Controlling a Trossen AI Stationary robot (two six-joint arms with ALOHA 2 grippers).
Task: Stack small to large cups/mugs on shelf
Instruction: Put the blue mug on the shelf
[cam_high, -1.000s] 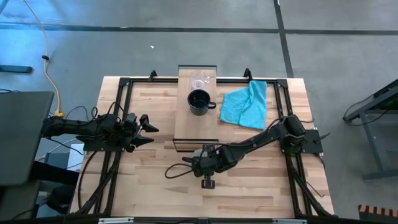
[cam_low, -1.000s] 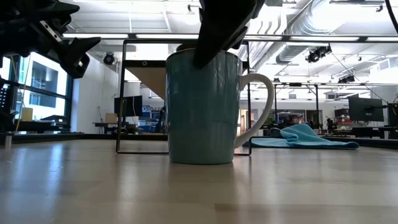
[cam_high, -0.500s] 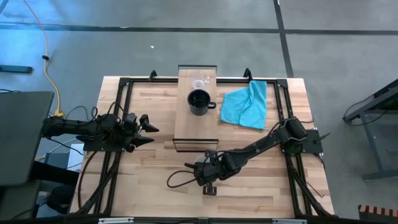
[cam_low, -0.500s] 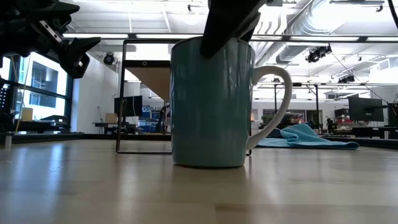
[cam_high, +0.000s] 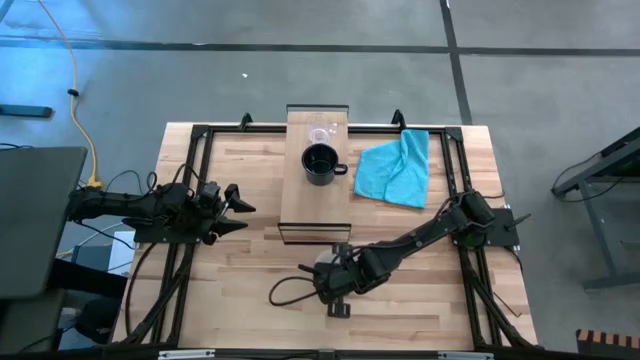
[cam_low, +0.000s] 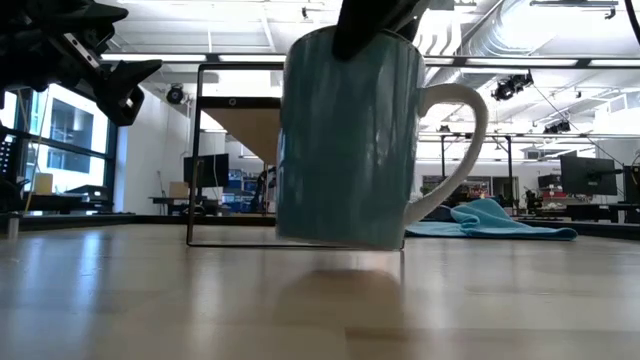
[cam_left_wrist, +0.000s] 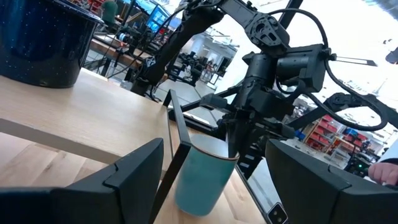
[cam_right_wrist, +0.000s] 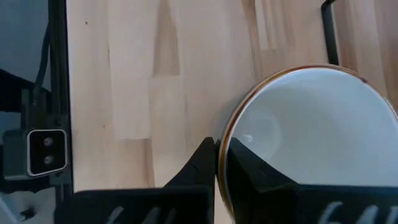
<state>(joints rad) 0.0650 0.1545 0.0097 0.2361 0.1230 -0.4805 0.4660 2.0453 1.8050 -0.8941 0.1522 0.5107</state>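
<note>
Light butcher-block table (cam_high: 240, 300) carries the long pale-wood shelf (cam_high: 315, 200), where the small clear glass cup (cam_high: 320, 134) and black handled mug (cam_high: 320, 165) already sit, leaving only the pale teal-walled, white-lined mug (cam_low: 350, 135), pinched by its rim in the right gripper (cam_right_wrist: 222, 163) and lifted, while the left gripper (cam_high: 232, 211) waits spread wide.

I see light-wood table (cam_high: 240, 300) filling centre of high view, dark frame rails along its edges. Shelf (cam_high: 316, 200) stands on it at upper centre, long board running toward top edge. On shelf: black mug (cam_high: 321, 165) mid-board, clear glass cup (cam_high: 320, 134) just above it. Turquoise cloth (cam_high: 396, 168) lies crumpled on table, right of shelf.
</note>
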